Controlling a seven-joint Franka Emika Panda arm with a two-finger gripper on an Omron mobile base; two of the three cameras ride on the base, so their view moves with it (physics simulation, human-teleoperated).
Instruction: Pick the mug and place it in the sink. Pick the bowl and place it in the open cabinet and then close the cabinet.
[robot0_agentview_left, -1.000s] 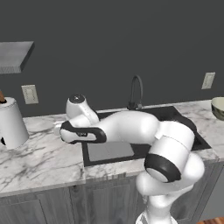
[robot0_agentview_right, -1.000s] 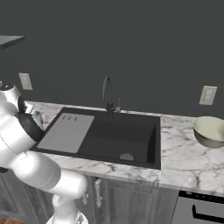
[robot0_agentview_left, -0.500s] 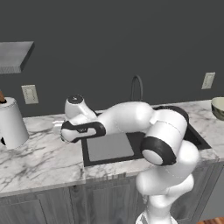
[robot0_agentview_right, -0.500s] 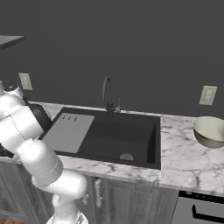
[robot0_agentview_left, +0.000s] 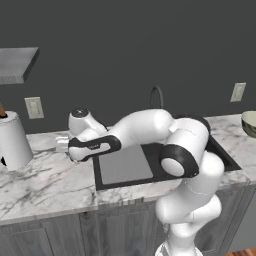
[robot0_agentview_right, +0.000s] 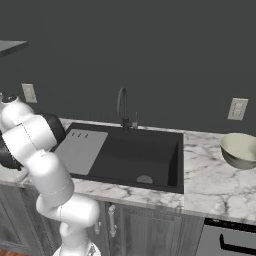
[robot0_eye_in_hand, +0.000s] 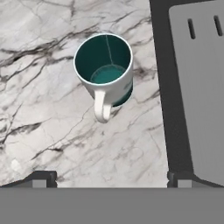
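Observation:
The mug (robot0_eye_in_hand: 105, 70), white with a teal inside, stands upright on the marble counter, its handle turned toward the hand. My gripper (robot0_eye_in_hand: 111, 178) hovers above it, open, with one fingertip (robot0_eye_in_hand: 41, 178) on each side and nothing between them. The mug sits just left of the sink's black rim (robot0_eye_in_hand: 162, 87) and grey drainboard (robot0_eye_in_hand: 199, 87). The sink (robot0_agentview_right: 150, 155) lies mid-counter under its dark faucet (robot0_agentview_right: 122, 107). The bowl (robot0_agentview_right: 241, 150) rests on the counter far right, also at the edge of the left base view (robot0_agentview_left: 249, 122). The cabinet (robot0_agentview_left: 15, 65) hangs at upper left.
A white utensil holder (robot0_agentview_left: 12, 140) stands at the counter's left end. Wall outlets (robot0_agentview_left: 34, 107) (robot0_agentview_right: 237, 108) flank the sink. My arm (robot0_agentview_left: 145, 130) stretches leftward across the drainboard. Grey base cabinets run below the counter, with a dark appliance front (robot0_agentview_right: 230, 240) at lower right.
The arm has swung further left over the counter, carrying the hand away from the sink edge. The jaws have stayed open. The bowl has not moved.

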